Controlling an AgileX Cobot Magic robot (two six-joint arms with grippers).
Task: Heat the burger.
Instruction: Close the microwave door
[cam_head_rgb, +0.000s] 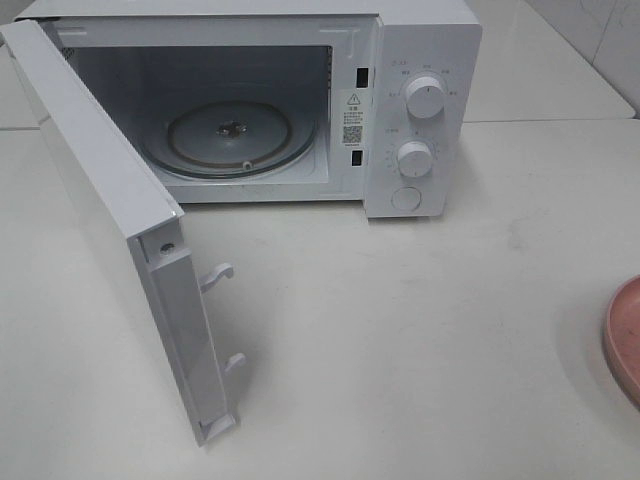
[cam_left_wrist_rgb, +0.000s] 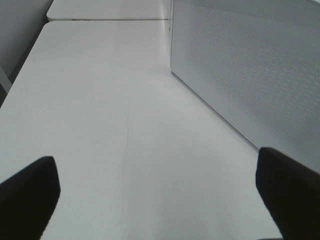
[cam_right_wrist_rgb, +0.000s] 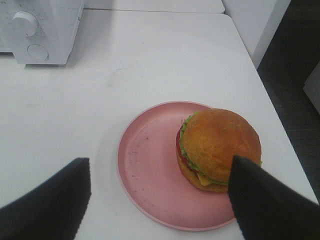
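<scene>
The burger (cam_right_wrist_rgb: 217, 147) with golden-brown bun, green lettuce and yellow cheese sits on the right part of a round pink plate (cam_right_wrist_rgb: 150, 170). My right gripper (cam_right_wrist_rgb: 160, 200) is open just above the plate, one finger (cam_right_wrist_rgb: 265, 200) close beside the burger. In the exterior high view only the plate's edge (cam_head_rgb: 625, 335) shows at the far right; the burger and both grippers are out of that view. The white microwave (cam_head_rgb: 420, 100) stands at the back with its door (cam_head_rgb: 110, 220) swung wide open and its glass turntable (cam_head_rgb: 230, 140) bare. My left gripper (cam_left_wrist_rgb: 155, 195) is open over the bare table.
The open door sticks far out toward the front left. The microwave's perforated door stands beside my left gripper. Two knobs (cam_head_rgb: 425, 98) and a button are on the microwave's right panel. The table's right edge (cam_right_wrist_rgb: 270, 100) runs near the plate.
</scene>
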